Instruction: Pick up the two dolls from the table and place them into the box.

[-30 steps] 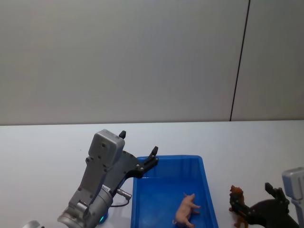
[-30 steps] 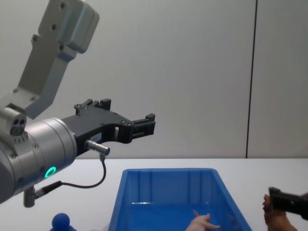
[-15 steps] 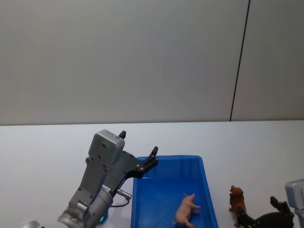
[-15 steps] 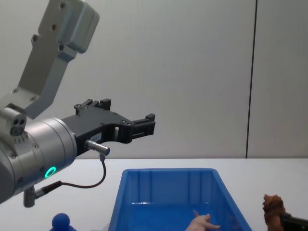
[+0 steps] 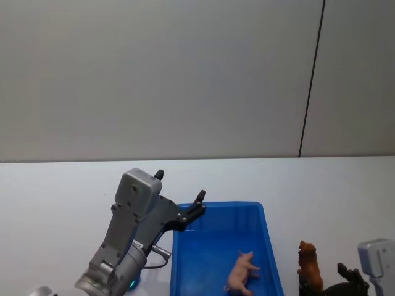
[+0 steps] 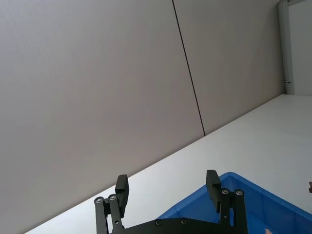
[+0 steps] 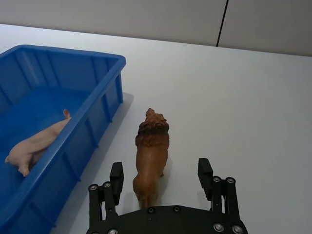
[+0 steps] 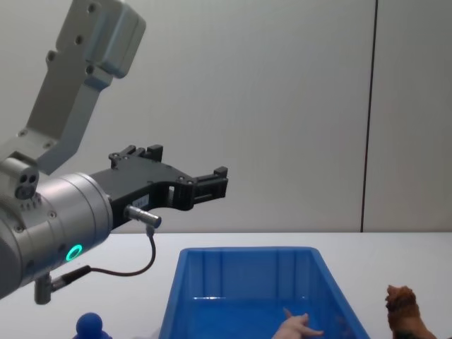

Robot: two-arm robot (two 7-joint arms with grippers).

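Status: one of two placements complete. The pale pink doll lies inside the box, lower centre of the head view. The reddish-brown doll stands on the tabletop just beside the box, lower right. The right gripper has its jaws open either side of that doll, not gripping. The left gripper, jaws open and empty, hovers near the box's upper-left corner. Outstanding, in my judgement: grasp, lift and release the brown doll into the box
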